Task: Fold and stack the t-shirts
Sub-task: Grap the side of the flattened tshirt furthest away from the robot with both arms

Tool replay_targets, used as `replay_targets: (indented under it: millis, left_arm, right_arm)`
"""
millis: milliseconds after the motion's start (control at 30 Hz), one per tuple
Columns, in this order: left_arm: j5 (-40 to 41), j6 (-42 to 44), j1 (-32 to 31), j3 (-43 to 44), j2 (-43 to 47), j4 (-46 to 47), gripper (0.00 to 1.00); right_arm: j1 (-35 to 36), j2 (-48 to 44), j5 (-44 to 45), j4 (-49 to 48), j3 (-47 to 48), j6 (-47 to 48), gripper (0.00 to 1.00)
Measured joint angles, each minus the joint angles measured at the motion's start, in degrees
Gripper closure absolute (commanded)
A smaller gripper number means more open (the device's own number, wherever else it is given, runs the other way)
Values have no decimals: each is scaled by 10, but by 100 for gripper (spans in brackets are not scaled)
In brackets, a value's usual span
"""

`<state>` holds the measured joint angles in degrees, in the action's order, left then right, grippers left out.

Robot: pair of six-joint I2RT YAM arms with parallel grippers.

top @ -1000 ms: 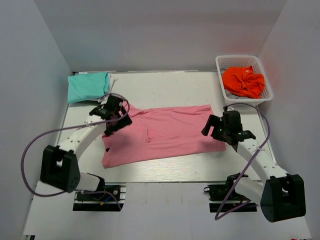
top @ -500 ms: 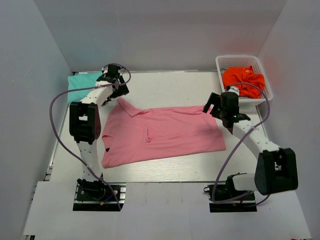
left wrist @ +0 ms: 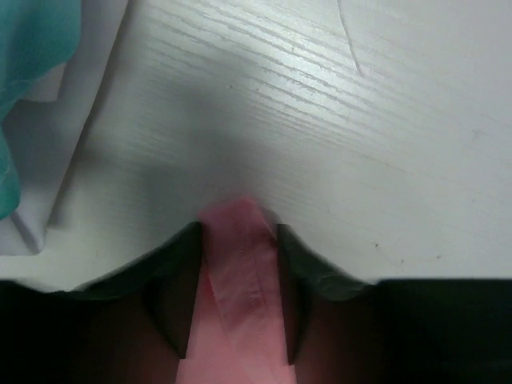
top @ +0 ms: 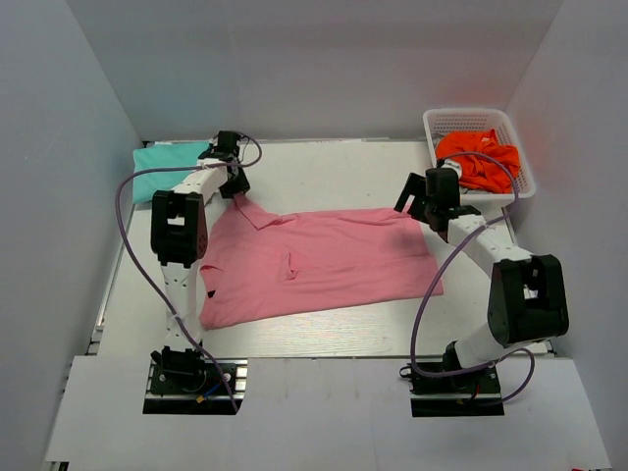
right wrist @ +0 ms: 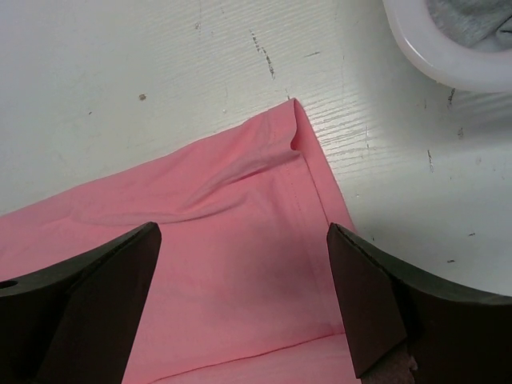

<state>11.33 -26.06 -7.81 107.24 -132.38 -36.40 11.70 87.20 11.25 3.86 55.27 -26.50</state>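
Observation:
The light pink t-shirt [top: 324, 260] lies spread flat across the middle of the table, collar towards the left. My left gripper [top: 234, 183] is at its far left corner. In the left wrist view the gripper [left wrist: 238, 234] has a folded strip of the pink cloth [left wrist: 240, 272] between its closing fingers. My right gripper [top: 417, 208] hovers over the shirt's far right corner. It [right wrist: 242, 234] stands wide open with pink cloth [right wrist: 200, 256] below it. The teal t-shirt [top: 167, 164] lies folded at the far left and shows again in the left wrist view [left wrist: 32, 32].
A white basket [top: 432, 147] at the far right holds an orange cloth [top: 478, 157]; its rim [right wrist: 432, 56] is just beyond my right gripper. White walls enclose the table on three sides. A white sheet lies under the teal shirt.
Both arms have reached out from the near side to the pink shirt's far corners. The left jaws have narrowed around the cloth; the right jaws stayed wide.

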Motion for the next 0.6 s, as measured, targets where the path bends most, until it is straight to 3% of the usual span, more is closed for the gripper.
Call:
replay_targets:
  millis: [100, 267, 600]
  left_arm:
    - [-5, -4, 4, 0, -2, 7, 86]
    - [-12, -12, 11, 1, -4, 10, 100]
    - [-22, -14, 16, 2, -3, 9, 100]
  right_arm:
    - [-1, 7, 1, 3, 6, 0, 10]
    - [-1, 33, 8, 13, 24, 0, 13]
    - [-1, 175, 33, 85, 175, -10, 18]
